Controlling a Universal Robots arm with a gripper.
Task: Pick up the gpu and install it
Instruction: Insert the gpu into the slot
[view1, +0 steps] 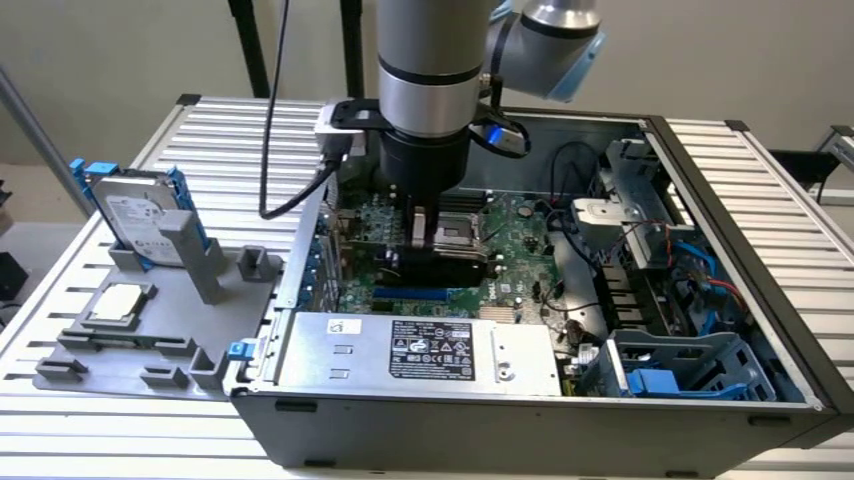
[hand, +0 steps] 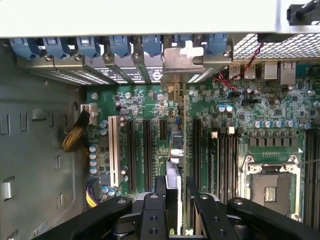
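The pincer (hand: 176, 200) is clamped on the gpu (hand: 183, 130), which stands edge-on directly beneath it inside the computer case (view1: 534, 400), long axis parallel to the black expansion slots (hand: 147, 155), silver bracket (hand: 192, 60) against the rear wall.

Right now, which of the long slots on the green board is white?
The slot nearest the yellow wires. It alone is white; the other long slots are black.
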